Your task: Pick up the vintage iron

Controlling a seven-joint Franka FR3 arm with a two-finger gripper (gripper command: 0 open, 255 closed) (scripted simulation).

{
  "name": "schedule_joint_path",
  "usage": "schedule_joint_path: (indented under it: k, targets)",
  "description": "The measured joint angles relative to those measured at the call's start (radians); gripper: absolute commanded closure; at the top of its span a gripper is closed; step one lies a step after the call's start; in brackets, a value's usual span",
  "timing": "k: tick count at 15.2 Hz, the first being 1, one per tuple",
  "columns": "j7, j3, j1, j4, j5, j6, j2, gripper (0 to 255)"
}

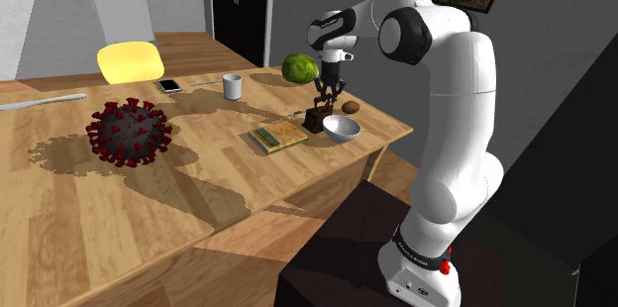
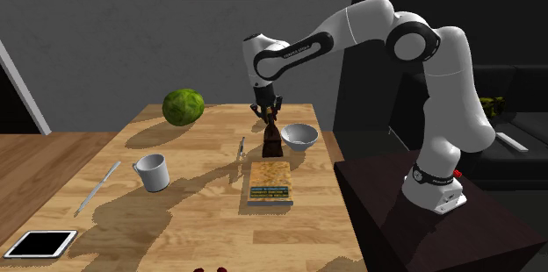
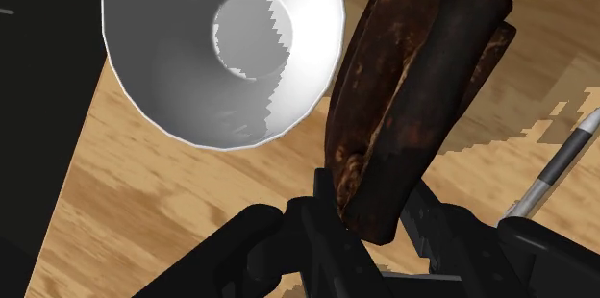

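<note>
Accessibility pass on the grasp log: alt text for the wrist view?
The black pincer clasps a rusty brown vintage iron between its fingers, with a wooden table behind. A white bowl stands on the table beside the iron.

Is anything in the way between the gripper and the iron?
Nothing visible does. The gripper is closed on the iron, its fingers clasping the handle. The white bowl sits beside the iron and the book on its other side, neither between them.
</note>
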Motion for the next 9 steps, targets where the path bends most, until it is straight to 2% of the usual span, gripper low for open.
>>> schedule_joint_path:
  k: [9]
  targets:
    - [0.001,0.000,0.001,0.010,-0.001,-0.014,-0.003,255]
